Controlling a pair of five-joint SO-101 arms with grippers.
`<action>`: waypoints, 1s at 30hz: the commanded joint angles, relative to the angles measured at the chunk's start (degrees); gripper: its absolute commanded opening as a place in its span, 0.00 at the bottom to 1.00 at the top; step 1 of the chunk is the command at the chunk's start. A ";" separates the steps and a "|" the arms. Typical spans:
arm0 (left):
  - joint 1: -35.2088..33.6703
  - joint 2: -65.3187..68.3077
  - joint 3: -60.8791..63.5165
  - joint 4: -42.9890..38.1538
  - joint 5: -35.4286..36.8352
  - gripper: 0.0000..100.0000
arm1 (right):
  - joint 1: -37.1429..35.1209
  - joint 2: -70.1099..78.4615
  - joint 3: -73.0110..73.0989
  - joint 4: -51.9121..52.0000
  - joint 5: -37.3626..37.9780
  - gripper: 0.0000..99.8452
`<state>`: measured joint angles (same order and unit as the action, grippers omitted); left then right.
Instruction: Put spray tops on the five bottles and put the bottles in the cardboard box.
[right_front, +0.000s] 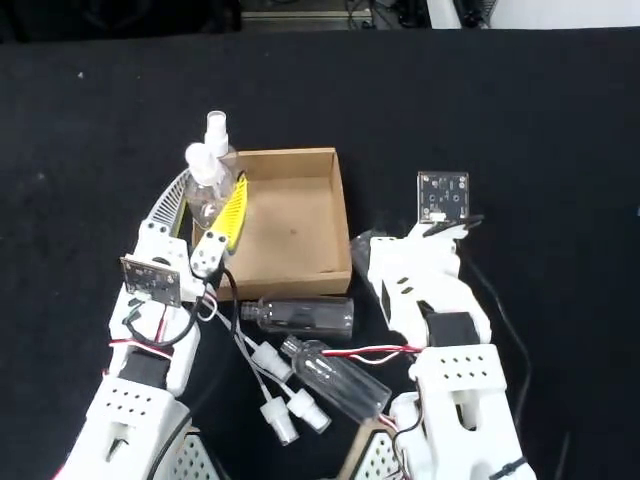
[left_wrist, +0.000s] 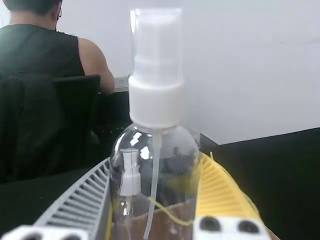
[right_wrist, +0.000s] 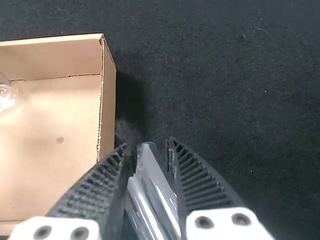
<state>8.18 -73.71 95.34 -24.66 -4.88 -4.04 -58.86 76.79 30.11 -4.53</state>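
Three loose spray tops (right_front: 308, 408): lying on the black table (right_front: 520, 120) closest to the arm bases, near the two uncapped bottles.
Two lying bottles: nearer one (right_front: 340, 380) slanted, farther one (right_front: 305, 315) just beside the near wall of the cardboard box (right_front: 290, 152); both on their sides, no tops.
Right gripper (right_wrist: 149, 147): narrow, closed on a glossy clear body (right_wrist: 147, 195), probably a third uncapped bottle; parked just beside the box wall on its own side.
Left gripper (left_wrist: 156, 160): clamped on the belly of a capped bottle (left_wrist: 155, 175), upright, spray top (left_wrist: 156, 85) seated on its neck; positioned at the box wall on the left arm's side, whether over the floor or outside it unclear.
Standing bottle (right_front: 216, 128): capped, just beyond the held one, by the far corner of the box; inside or outside not clear.
Step in hand (judged): boxing the capped bottle.
Handling advice: keep upright, clear the wall fully, set down in a far corner to save floor for four more, release only once the base rests; avoid nudging the standing bottle.
Brands, labels, writing: none legible; bottles unlabelled, box plain brown with one small dark spot.
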 joint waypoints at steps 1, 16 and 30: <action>0.75 -1.14 -0.13 0.35 0.09 0.03 | 0.70 -2.86 -0.48 -1.58 0.35 0.08; 0.31 29.80 -6.90 -21.54 -0.09 0.03 | 0.70 -2.86 -0.40 -1.49 0.35 0.08; -0.66 70.77 -16.04 -53.89 0.00 0.03 | 0.70 -2.86 -0.40 -1.58 0.35 0.08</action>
<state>8.44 -10.68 84.53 -71.60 -4.88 -4.04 -58.86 76.79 30.11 -4.53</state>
